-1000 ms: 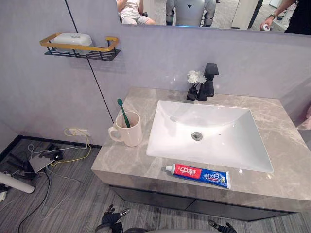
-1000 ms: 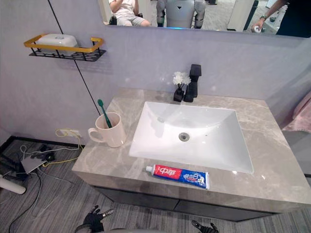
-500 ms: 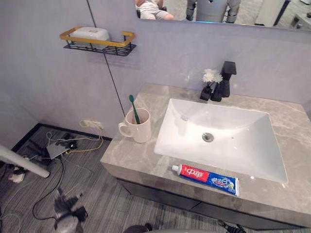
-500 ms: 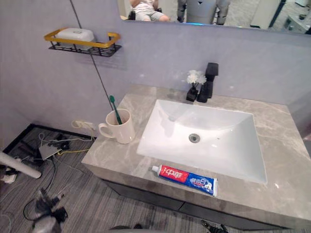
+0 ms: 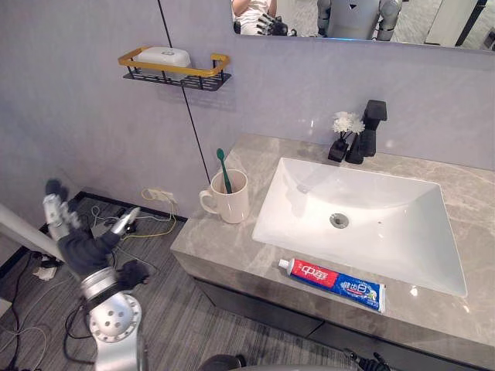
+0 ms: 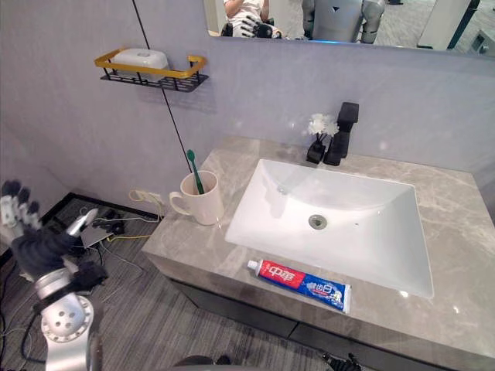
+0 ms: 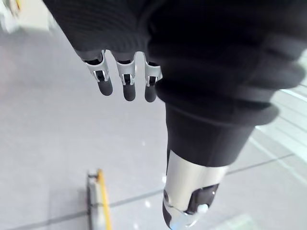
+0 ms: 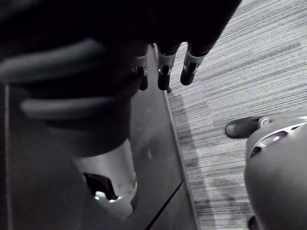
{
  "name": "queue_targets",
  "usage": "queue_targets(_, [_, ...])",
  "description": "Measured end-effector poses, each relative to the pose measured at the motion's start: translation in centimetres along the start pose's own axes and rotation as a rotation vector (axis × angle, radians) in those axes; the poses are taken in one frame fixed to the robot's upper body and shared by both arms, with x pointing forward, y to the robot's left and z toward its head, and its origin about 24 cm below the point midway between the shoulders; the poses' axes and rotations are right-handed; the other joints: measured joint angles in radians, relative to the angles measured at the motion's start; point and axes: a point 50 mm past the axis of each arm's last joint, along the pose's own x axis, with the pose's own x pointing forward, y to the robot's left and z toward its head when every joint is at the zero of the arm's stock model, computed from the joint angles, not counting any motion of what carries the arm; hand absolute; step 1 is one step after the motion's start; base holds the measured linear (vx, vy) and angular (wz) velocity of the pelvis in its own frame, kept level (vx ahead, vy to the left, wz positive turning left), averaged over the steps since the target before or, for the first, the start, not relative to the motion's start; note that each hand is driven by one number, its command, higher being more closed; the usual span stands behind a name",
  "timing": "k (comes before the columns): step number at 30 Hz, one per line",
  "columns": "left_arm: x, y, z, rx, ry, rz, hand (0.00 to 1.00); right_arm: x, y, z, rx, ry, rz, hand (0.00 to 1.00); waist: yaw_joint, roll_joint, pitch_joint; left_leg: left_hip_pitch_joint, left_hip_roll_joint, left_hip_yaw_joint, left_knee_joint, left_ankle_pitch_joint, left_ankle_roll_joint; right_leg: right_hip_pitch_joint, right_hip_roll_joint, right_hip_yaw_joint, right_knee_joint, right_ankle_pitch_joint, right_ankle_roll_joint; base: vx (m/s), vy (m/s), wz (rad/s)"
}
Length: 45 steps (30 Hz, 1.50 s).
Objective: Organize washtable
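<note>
Hovering left hand [image 5: 83, 251], open and upright.

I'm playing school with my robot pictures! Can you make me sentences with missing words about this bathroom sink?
The white mug holds a green ___.
The toothpaste tube lies in front of the ___.
The white flowers stand beside the black ___.
The open left robot hand holds ___.
Missing words: toothbrush, sink, faucet, nothing.
</note>
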Motion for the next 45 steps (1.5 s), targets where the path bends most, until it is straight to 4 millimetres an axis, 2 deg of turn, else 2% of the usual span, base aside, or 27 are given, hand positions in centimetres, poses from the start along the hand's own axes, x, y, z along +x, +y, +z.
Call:
queue_targets(3, [-0.4,-1.7,0.9,-0.037,-0.036,-0.116,0.0,-0.1,0.0,-0.4,-0.03,0.014,0.009,0.0,-0.011,0.0,0.0,0.0,0.003,0.002,0.004,0.0,0.0,-0.001,0.003,0.004,0.0,0.0,0.0,-0.04,-0.003,-0.03])
queue_targets(4, [-0.4,-2.0,1.1,-0.028,-0.049,-0.151,0.0,0.0,0.0,-0.4,-0.035,0.015,0.01,0.0,-0.024,-0.001,-0.001,0.0,0.005,0.004,0.005,0.0,0.0,-0.001,0.005,0.006,0.0,0.001,-0.001,-0.03,-0.005,-0.03])
queue_targets(10, [-1.1,-3.8,1.7,-0.034,-0.091,-0.342,0.0,0.1,-0.3,-0.3,-0.075,0.012,0.013,0.0,-0.03,0.01,-0.015,0.001,0.015,0.03,0.002,0.0,-0.001,-0.017,0.009,0.034,-0.001,0.007,-0.003,-0.03,0.001,-0.13])
queue_targets(14, [-1.7,-4.9,2.0,-0.03,-0.116,-0.467,0.0,0.1,-0.4,0.0,-0.084,0.006,0.011,0.0,-0.053,0.016,-0.024,0.003,0.015,0.037,0.002,0.0,-0.001,-0.017,0.01,0.044,0.0,0.011,-0.002,-0.01,0.008,-0.05])
queue_targets(19, [-2.7,-6.6,2.4,0.004,-0.174,-0.669,0.0,0.2,-0.7,0.0,-0.089,0.004,0.008,0.0,-0.055,0.019,-0.031,0.011,0.017,0.043,-0.003,0.001,-0.001,-0.017,0.01,0.052,0.0,0.012,-0.002,-0.03,0.004,-0.04])
queue_targets(26, [-4.2,-8.6,0.9,0.078,-0.188,-0.898,0.0,0.2,-0.7,0.1,-0.091,0.004,0.023,0.0,-0.057,0.024,-0.042,0.014,0.016,0.044,-0.009,0.005,-0.003,-0.017,0.008,0.052,0.0,0.013,-0.002,0.0,0.001,-0.01])
queue_targets(31, [-5.5,-10.5,-0.3,0.107,-0.185,-1.031,0.0,0.3,-1.2,0.5,-0.096,-0.007,0.013,0.0,-0.079,0.022,-0.043,0.021,0.016,0.044,-0.033,0.014,-0.003,-0.02,0.008,0.052,-0.001,0.013,-0.002,0.0,0.0,0.0])
queue_targets(36, [-5.8,-12.0,-1.4,0.145,-0.2,-1.107,0.0,0.4,-1.3,0.7,-0.097,-0.013,0.011,0.0,-0.099,0.022,-0.042,0.022,0.016,0.046,-0.04,0.015,-0.003,-0.022,0.009,0.052,-0.011,0.013,-0.002,0.0,0.0,0.0])
queue_targets(41, [-6.5,-12.9,-4.6,0.268,-0.132,-1.199,0.0,0.5,-1.5,1.5,-0.097,-0.042,0.007,0.0,-0.113,0.026,-0.038,0.036,0.017,0.051,-0.087,0.031,-0.006,-0.022,0.01,0.05,-0.033,0.017,-0.005,0.0,-0.005,-0.03])
queue_targets(45, [-6.9,-13.1,-5.8,0.316,-0.108,-1.245,0.0,0.6,-1.4,2.2,-0.093,-0.064,0.006,0.0,-0.118,0.031,-0.017,0.037,0.016,0.051,-0.106,0.035,-0.005,-0.026,0.01,0.048,-0.043,0.018,-0.005,0.04,-0.01,0.0])
